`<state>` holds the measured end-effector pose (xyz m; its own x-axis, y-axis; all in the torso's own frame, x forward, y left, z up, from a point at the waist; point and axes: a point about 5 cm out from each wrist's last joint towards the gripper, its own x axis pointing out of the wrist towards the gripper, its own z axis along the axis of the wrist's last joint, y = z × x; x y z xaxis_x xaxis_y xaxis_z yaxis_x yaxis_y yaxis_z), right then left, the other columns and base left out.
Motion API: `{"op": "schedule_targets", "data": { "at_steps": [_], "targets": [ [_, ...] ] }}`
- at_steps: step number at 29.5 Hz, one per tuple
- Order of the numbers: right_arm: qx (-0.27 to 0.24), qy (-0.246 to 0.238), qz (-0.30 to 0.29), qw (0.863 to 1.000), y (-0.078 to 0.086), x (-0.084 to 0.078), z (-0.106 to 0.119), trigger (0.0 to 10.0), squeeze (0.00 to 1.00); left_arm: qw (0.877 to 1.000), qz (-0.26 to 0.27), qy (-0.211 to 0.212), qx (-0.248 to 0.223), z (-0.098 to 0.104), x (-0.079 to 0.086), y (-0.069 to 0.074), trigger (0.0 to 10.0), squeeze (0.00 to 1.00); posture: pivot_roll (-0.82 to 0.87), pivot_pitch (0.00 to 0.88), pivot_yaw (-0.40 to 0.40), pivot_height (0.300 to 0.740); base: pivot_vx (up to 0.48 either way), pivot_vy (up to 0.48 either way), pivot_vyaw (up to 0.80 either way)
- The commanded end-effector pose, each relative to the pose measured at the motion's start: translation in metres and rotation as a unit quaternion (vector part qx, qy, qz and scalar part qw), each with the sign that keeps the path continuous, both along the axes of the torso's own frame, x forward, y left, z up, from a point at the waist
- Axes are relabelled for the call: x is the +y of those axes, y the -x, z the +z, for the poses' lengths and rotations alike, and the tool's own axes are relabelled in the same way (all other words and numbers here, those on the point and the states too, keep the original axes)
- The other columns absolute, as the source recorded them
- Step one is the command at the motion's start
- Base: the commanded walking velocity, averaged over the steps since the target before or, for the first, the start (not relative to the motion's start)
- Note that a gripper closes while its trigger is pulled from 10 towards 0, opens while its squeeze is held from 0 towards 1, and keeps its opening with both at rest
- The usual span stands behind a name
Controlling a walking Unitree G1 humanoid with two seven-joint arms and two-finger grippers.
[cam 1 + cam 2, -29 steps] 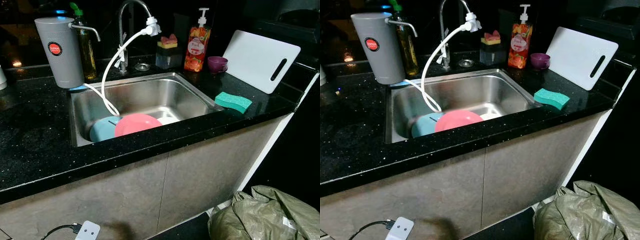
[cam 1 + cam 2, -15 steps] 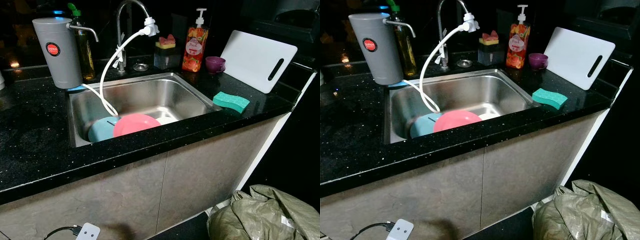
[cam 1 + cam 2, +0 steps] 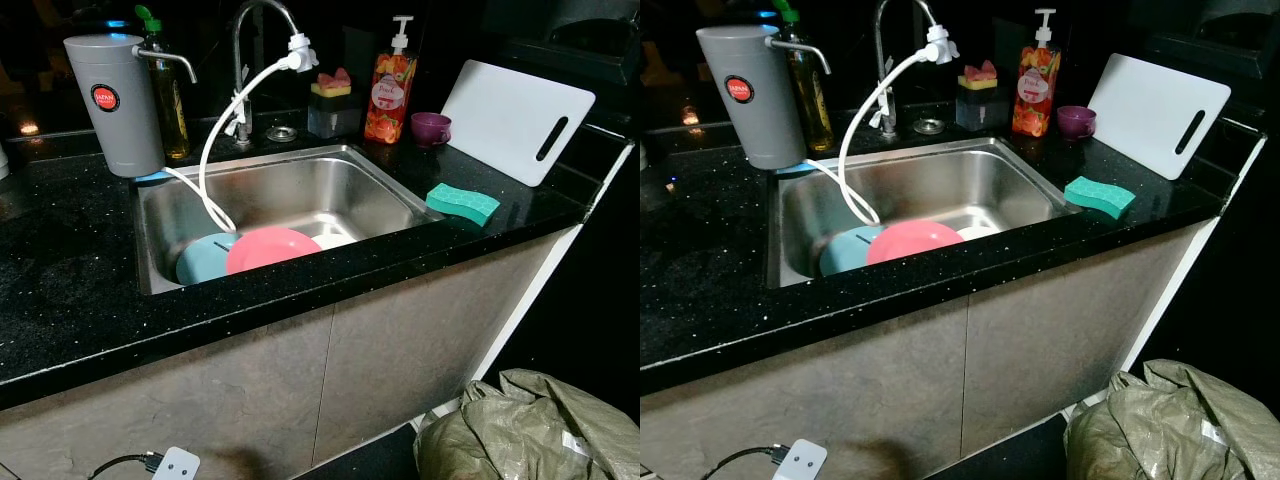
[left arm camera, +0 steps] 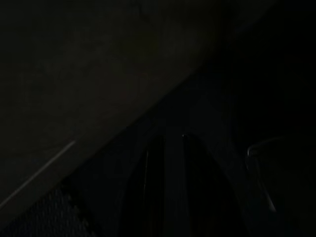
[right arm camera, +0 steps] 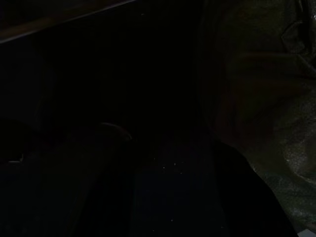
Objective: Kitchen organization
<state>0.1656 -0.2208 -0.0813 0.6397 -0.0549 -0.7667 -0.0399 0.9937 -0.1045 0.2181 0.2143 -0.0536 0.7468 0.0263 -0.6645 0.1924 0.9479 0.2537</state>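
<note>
While you are standing off: pink plate is lying on the blue plate in the sink.
Risk: white hose is dangling nearby, snagging any reach.
Grippers: you cannot tell their state.

The grey water filter bears a round red badge reading "JAPAN"; the soap bottle's label is illegible.
</note>
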Motion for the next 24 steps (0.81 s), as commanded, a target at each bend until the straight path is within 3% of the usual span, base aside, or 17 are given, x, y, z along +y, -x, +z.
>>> {"op": "schedule_targets", "data": {
  "at_steps": [1,5,9,11,14,24],
  "targets": [
    [0.023,0.004,0.008,1.000,0.011,0.001,-0.005,10.0,0.00,0.999,0.028,0.020,0.030,-0.009,0.001,0.013,10.0,0.00,0.02,0.147,-0.038,0.740,0.000,0.000,0.00],
    [0.034,0.012,0.026,0.999,0.014,0.003,-0.007,10.0,0.00,0.997,0.052,0.035,0.040,-0.012,0.001,0.017,10.0,0.00,0.02,0.145,-0.041,0.740,0.000,0.000,0.00],
    [0.050,0.013,0.018,0.998,0.018,0.003,-0.010,10.0,0.00,0.995,0.058,0.022,0.079,-0.022,0.006,0.036,10.0,0.00,0.02,0.143,-0.042,0.740,0.000,0.000,0.00],
    [0.070,0.014,0.035,0.997,0.021,0.007,-0.013,10.0,0.00,0.991,0.078,0.040,0.104,-0.026,0.007,0.042,10.0,0.00,0.02,0.145,-0.044,0.740,0.000,0.000,0.00],
    [0.087,0.026,0.049,0.995,0.024,0.009,-0.015,10.0,0.00,0.988,0.081,0.047,0.122,-0.028,0.007,0.044,10.0,0.00,0.03,0.145,-0.047,0.740,0.000,0.000,0.00],
    [0.082,0.035,0.050,0.995,0.022,0.009,-0.014,10.0,0.00,0.991,0.054,0.032,0.116,-0.027,0.006,0.043,10.0,0.00,0.03,0.137,-0.053,0.740,0.000,0.000,0.00]
  ]
}}
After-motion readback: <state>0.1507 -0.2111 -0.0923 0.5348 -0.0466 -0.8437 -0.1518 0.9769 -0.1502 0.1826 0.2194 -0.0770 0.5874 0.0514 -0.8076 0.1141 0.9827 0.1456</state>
